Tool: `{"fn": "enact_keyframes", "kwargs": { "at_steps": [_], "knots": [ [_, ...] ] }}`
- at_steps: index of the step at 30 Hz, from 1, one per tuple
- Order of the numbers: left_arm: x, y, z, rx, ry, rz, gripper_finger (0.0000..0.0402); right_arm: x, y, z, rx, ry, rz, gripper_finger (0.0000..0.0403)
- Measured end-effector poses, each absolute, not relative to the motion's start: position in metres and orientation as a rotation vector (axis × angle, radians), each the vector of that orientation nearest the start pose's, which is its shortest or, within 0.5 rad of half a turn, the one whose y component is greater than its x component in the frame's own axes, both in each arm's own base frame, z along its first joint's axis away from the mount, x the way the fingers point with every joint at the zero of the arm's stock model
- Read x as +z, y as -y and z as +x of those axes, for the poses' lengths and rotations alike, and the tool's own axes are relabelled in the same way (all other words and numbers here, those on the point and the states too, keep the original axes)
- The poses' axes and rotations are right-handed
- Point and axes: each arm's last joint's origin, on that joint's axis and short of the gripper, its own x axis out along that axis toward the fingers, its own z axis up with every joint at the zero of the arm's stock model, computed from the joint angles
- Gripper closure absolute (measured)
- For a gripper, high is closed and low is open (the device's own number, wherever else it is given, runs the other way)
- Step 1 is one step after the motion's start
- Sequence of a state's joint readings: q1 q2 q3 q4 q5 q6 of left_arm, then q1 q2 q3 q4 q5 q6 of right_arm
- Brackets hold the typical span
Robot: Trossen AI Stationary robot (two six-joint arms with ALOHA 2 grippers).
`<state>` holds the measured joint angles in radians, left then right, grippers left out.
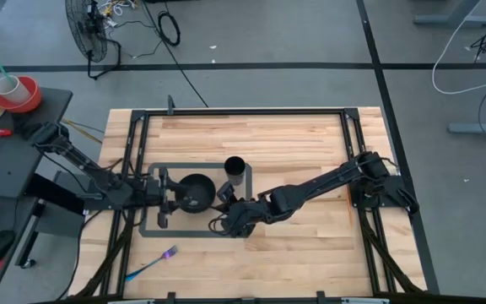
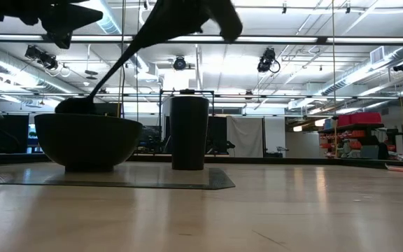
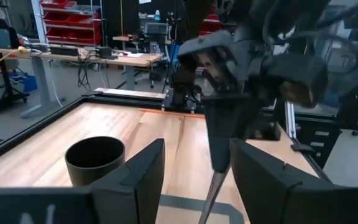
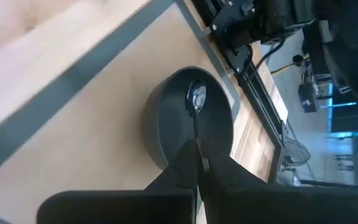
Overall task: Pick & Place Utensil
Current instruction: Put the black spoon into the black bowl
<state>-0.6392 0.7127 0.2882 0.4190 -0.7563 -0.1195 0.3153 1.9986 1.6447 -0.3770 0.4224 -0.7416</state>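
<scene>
A black bowl (image 1: 197,192) and a black cup (image 1: 234,169) stand on a dark mat (image 1: 175,234). My right gripper (image 1: 224,219) reaches in from the table's right, just near-right of the bowl, and is shut on a dark spoon (image 4: 195,118). The spoon's head (image 4: 196,96) lies inside the bowl (image 4: 166,115). In the low view the spoon handle (image 2: 128,52) slants up out of the bowl (image 2: 88,140). My left gripper (image 1: 164,199) waits open at the bowl's left side; its wrist view shows the cup (image 3: 95,158). My right gripper pinches the spoon's handle (image 4: 196,142) near its free end between its two fingers. The fingers come slanting down from the table's near-right side and lie along the handle. The spoon is tilted, with its head down inside the bowl.
A blue and purple utensil (image 1: 154,263) lies on the bare wood near the table's near-left edge. Black rails (image 1: 243,111) frame the table. Open wood lies to the right of the mat and toward the far edge.
</scene>
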Motion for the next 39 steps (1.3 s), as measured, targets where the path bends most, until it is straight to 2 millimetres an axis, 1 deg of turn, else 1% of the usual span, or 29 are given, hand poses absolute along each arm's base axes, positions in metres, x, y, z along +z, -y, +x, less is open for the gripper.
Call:
{"fn": "enact_keyframes", "kwargs": {
  "at_steps": [1,6,9,15,16,19,21,24,26,30,32,34,39],
  "knots": [
    [0.23,0.078,0.138,0.118,0.004,-0.117,0.0217,0.251,-0.128,0.433,0.158,-0.706,-0.992,0.0403],
    [0.229,0.078,0.138,0.122,-0.001,-0.113,0.022,0.26,-0.122,0.436,0.136,-0.715,-1.032,0.0403],
    [0.229,0.077,0.138,0.128,-0.001,-0.111,0.022,0.259,-0.117,0.437,0.148,-0.732,-1.064,0.0403],
    [0.229,0.077,0.138,0.129,-0.002,-0.109,0.022,0.255,-0.105,0.44,0.174,-0.777,-1.058,0.0403],
    [0.229,0.077,0.138,0.13,-0.002,-0.107,0.022,0.257,-0.103,0.441,0.173,-0.791,-1.05,0.0403],
    [0.229,0.077,0.138,0.155,-0.002,-0.087,0.022,0.271,-0.1,0.45,0.161,-0.799,-0.991,0.0403],
    [0.228,0.076,0.138,0.18,-0.005,-0.08,0.022,0.272,-0.1,0.456,0.166,-0.844,-0.981,0.0403],
    [0.227,0.075,0.138,0.2,-0.015,-0.073,0.022,0.265,-0.099,0.463,0.18,-0.888,-0.958,0.0403],
    [0.226,0.075,0.138,0.198,-0.022,-0.069,0.022,0.263,-0.098,0.466,0.194,-0.883,-0.947,0.0403],
    [0.227,0.077,0.138,0.131,-0.023,-0.075,0.022,0.253,-0.098,0.472,0.191,-0.876,-0.953,0.0403],
    [0.227,0.078,0.138,0.115,-0.024,-0.082,0.022,0.247,-0.097,0.472,0.195,-0.881,-0.965,0.0402],
    [0.226,0.078,0.138,0.109,-0.026,-0.092,0.022,0.244,-0.098,0.475,0.185,-0.841,-0.978,0.0399],
    [0.226,0.078,0.138,0.11,-0.029,-0.09,0.022,0.232,-0.096,0.473,0.204,-0.862,-1.013,0.0395]
  ]
}}
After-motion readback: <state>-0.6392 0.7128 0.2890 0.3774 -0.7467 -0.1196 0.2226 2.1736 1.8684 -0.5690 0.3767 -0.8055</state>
